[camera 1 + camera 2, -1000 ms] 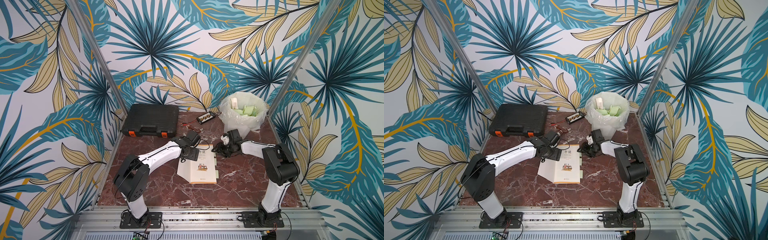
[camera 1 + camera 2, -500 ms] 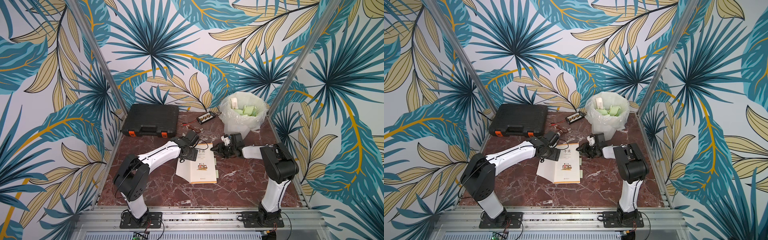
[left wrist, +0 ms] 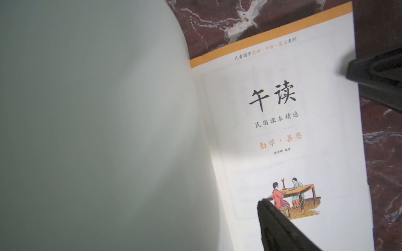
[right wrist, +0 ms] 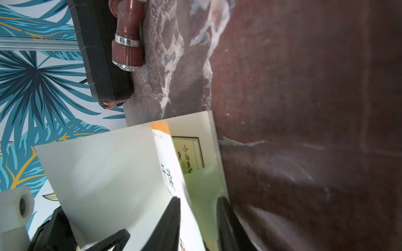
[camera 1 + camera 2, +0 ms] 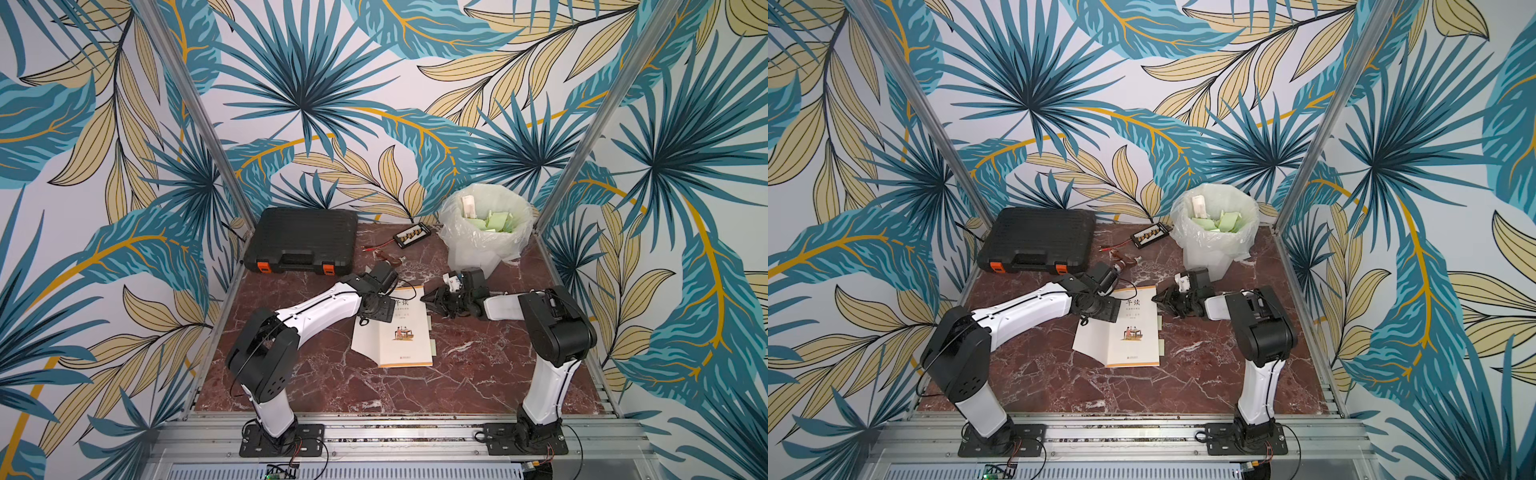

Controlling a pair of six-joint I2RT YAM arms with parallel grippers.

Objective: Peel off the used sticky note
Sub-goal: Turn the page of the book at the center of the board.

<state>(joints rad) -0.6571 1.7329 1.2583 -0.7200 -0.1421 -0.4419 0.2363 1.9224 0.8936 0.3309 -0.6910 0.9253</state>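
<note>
An open book (image 5: 399,336) (image 5: 1129,336) lies mid-table with its cover lifted. My left gripper (image 5: 376,309) sits at the book's far left corner and is open. One of its fingers (image 3: 280,228) hovers over the title page (image 3: 282,108), and the raised cover hides the other. My right gripper (image 5: 426,298) (image 4: 199,198) reaches the book's far right edge. Its jaws stand slightly apart around a pale green sticky note (image 4: 202,191) that sticks out from under the page. More green tabs (image 5: 434,347) poke out of the book's right edge.
A black tool case (image 5: 305,239) lies at the back left. A bag-lined bin (image 5: 486,226) with discarded green notes stands at the back right, just behind my right wrist. A small circuit board and a red-brown cylinder (image 4: 128,43) lie behind the book.
My right gripper has slid left to the book's edge and its jaws have narrowed around the green note. The left arm has stayed put.
</note>
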